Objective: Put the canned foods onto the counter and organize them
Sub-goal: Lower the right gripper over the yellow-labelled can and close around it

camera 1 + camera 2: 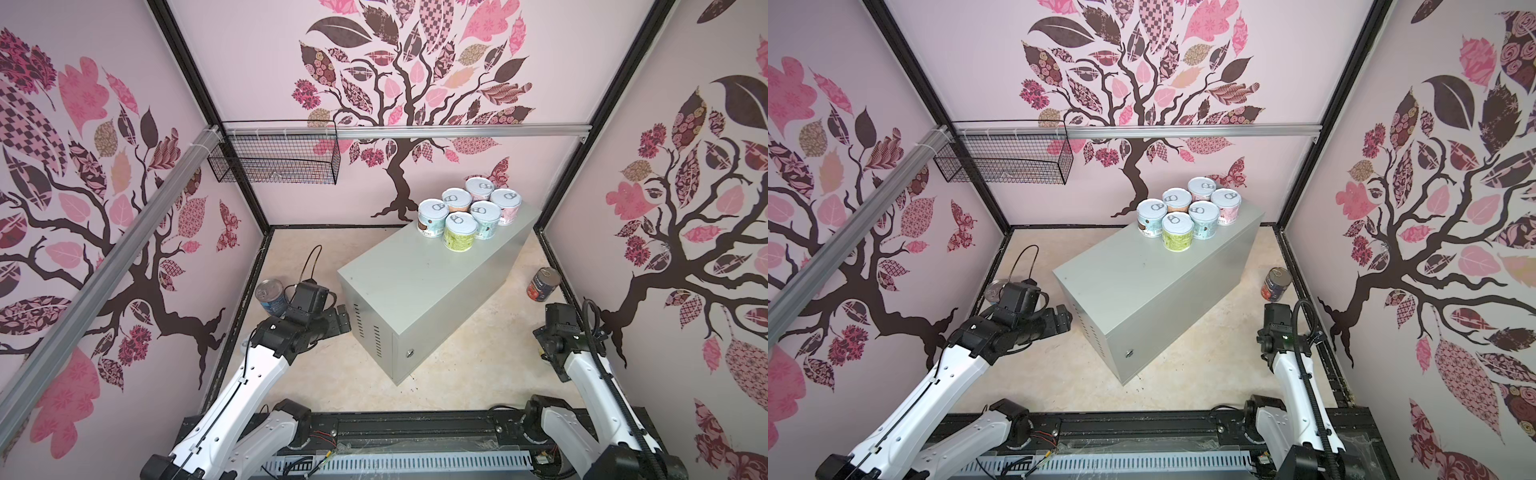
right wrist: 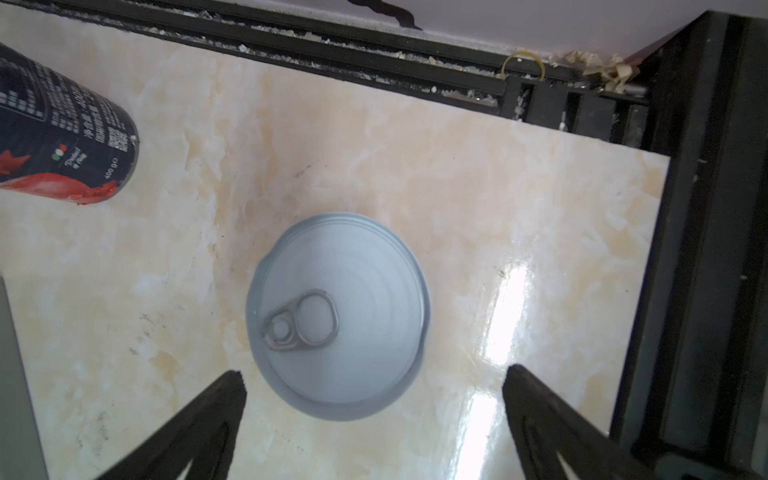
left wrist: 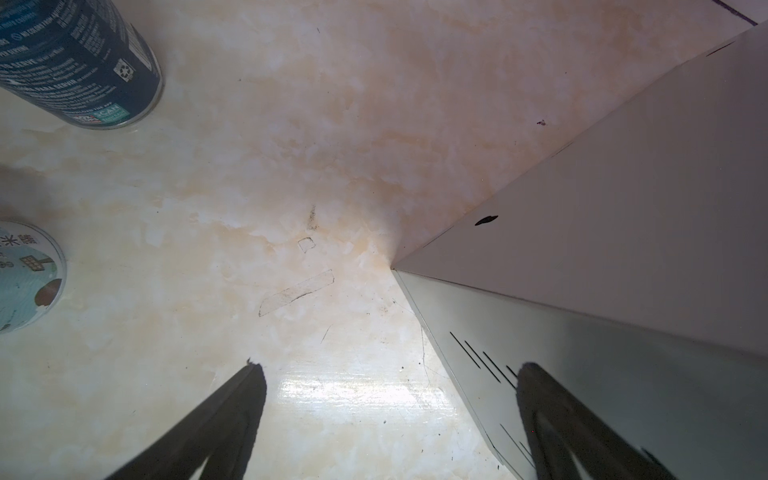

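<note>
- Canned foods are split between the counter [image 1: 415, 286] and the floor. Six short pull-tab cans [image 1: 469, 212] stand packed together at the counter's far end, and the near half of its top is bare.
- On my right side, the tomato can [image 1: 543, 284] stands upright on the floor by the wall. A lone pull-tab can [image 2: 338, 316] sits lid-up near it. Only my right wrist camera sees this one, because my own arm hides it in both top views.
- On my left side, the blue can [image 1: 270, 297] stands upright just beyond my wrist. A teal-labelled can [image 3: 25, 276] shows at the edge of my left wrist view.
- My right gripper [image 2: 374, 372] has its jaws wide apart and empty. It hangs right over the lone pull-tab can, which lies centred between the fingers and just ahead of the tips. The can's axis is vertical, so I judge a small advance and a straight descent would straddle it.
- My left gripper [image 3: 390, 368] is also spread and empty, over bare floor beside the counter's vented corner. Both left-side cans lie off to one side of it, so my right arm is nearer a grasp.
</note>
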Available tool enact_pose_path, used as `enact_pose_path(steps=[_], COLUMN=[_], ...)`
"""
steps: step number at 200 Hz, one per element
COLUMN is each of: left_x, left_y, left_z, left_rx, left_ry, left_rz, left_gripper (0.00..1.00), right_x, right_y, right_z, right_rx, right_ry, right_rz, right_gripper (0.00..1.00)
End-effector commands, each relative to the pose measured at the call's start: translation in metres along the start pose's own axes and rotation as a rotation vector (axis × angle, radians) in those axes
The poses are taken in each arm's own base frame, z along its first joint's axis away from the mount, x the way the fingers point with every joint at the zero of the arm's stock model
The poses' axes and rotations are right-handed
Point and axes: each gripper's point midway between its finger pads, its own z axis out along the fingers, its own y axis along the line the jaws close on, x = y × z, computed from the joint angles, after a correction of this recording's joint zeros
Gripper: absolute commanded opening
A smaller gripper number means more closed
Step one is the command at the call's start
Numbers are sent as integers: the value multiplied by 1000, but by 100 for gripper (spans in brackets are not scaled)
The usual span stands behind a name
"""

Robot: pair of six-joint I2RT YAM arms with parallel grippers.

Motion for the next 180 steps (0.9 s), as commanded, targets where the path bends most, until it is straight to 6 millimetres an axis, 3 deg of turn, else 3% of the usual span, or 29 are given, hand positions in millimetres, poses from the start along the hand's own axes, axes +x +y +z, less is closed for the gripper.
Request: enact_pose_path(steps=[1,76,180], left_x=[5,7,8], left_y=[2,0,-7], left_z=[6,7,8], left_rx=[1,16,60], left_ry=[14,21,21], left_rz=[10,14,21], left_gripper=[98,98,98], right_x=[-1,-13,-8], right_y=[8,27,39], right_z=[3,19,51], right_rx=[-10,39,104], right_ry=[6,-18,8], right_rz=[36,75,27], right_gripper=[100,100,100])
